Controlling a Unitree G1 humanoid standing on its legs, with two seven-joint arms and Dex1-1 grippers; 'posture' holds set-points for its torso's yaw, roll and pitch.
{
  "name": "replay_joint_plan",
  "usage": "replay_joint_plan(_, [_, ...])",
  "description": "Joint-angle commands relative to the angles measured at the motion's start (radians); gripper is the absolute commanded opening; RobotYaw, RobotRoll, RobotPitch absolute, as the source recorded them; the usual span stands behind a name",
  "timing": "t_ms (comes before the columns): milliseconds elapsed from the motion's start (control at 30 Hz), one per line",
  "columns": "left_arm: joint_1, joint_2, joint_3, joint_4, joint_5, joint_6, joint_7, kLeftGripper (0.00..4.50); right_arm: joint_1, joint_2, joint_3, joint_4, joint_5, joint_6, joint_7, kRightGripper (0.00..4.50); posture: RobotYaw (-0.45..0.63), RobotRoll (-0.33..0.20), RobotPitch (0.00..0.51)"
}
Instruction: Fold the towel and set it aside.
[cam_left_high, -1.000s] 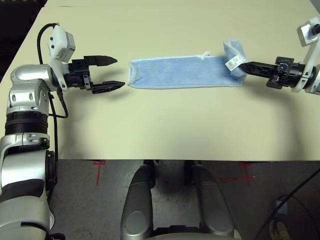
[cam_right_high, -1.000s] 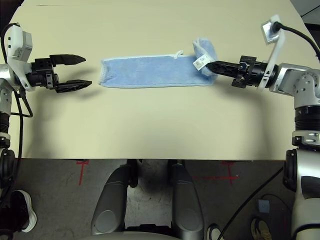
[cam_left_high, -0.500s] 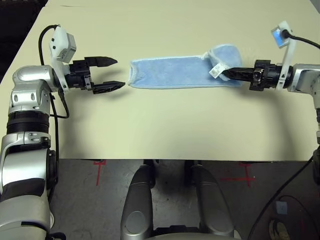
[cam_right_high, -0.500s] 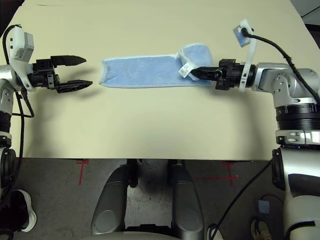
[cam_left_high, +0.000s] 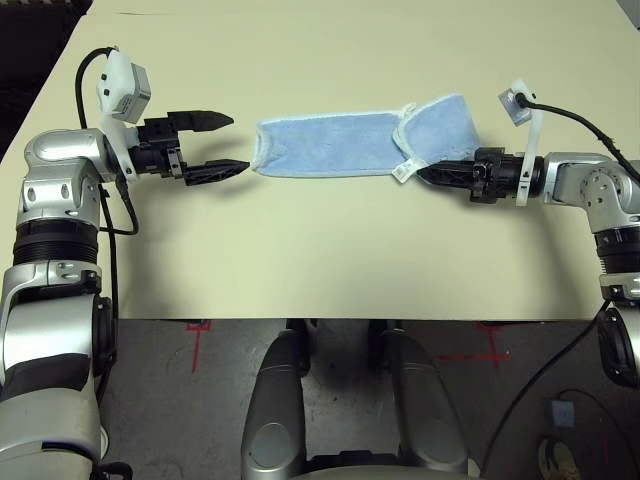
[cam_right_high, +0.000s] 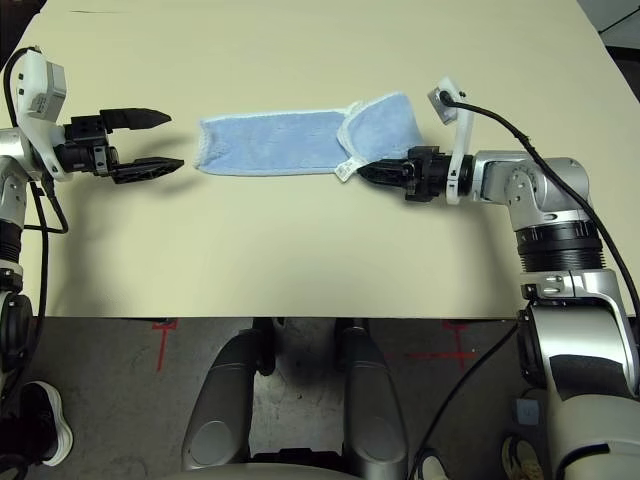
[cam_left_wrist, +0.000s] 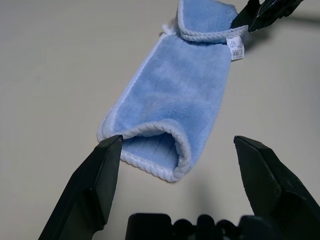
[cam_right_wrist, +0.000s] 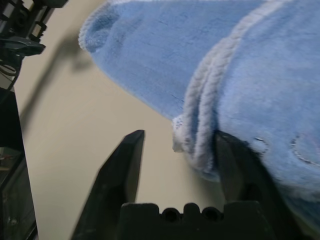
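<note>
Blue towel (cam_left_high: 330, 145) lies mid-worktop (cam_left_high: 300, 250), right end folded leftward. Both end effectors, left (cam_left_high: 242, 142) and right (cam_right_wrist: 177, 134), are spread. Your right one's finger touches the flap: pull back carelessly and friction could drag the fold open.

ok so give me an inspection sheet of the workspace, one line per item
Surface: pale table, nothing seen spilled on it.
Job's things: light-blue towel in a long strip, its right end folded over toward the left, white tag at the flap's near corner.
Clutter: nothing seen on the table.
Grippers: left gripper open, just off the towel's left end; right gripper open, one finger against the folded flap.
Cables: black cable along the right arm, another at the left wrist.
Surroundings: grey floor with red tape marks, a shoe at the left.
</note>
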Motion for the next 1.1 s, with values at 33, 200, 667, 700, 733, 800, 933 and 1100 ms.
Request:
replay_joint_plan(33, [0.012, -0.001, -0.001, -0.004, 0.003, -0.005, -0.002, 4.50, -0.001, 0.010, -0.014, -0.007, -0.001, -0.014, -0.007, 4.14, -0.03, 0.000, 0.316])
replay_joint_plan(200, [0.011, -0.004, -0.003, -0.007, 0.003, -0.003, 0.000, 4.50, -0.009, 0.046, -0.016, -0.002, 0.002, -0.021, -0.021, 4.47, -0.03, 0.000, 0.310])
replay_joint_plan(667, [0.027, -0.003, -0.003, -0.045, -0.005, 0.020, 0.002, 4.50, 0.040, -0.056, -0.052, -0.077, 0.057, -0.188, 0.241, 4.47, -0.04, 0.000, 0.300])
replay_joint_plan(700, [0.030, -0.005, -0.003, -0.050, -0.006, 0.023, 0.003, 4.50, 0.049, -0.069, -0.053, -0.066, 0.039, -0.245, 0.263, 4.47, -0.04, 0.000, 0.300])
replay_joint_plan(733, [0.032, -0.006, -0.003, -0.055, -0.007, 0.026, 0.004, 4.50, 0.060, -0.074, -0.058, -0.052, 0.026, -0.321, 0.294, 4.47, -0.05, 0.000, 0.301])
replay_joint_plan(800, [0.039, -0.009, -0.004, -0.067, -0.009, 0.033, 0.006, 4.50, 0.066, -0.069, -0.078, 0.016, -0.014, -0.493, 0.311, 4.47, -0.05, 0.000, 0.303])
replay_joint_plan(933, [0.051, -0.012, -0.003, -0.089, -0.012, 0.047, 0.009, 4.50, 0.047, -0.051, -0.097, 0.202, -0.096, -0.778, 0.306, 4.47, -0.05, 0.000, 0.307])
replay_joint_plan(1100, [0.068, -0.012, -0.001, -0.129, -0.018, 0.076, 0.016, 4.50, 0.005, -0.012, -0.102, 0.394, -0.156, -1.027, 0.307, 4.47, -0.04, 0.000, 0.310])
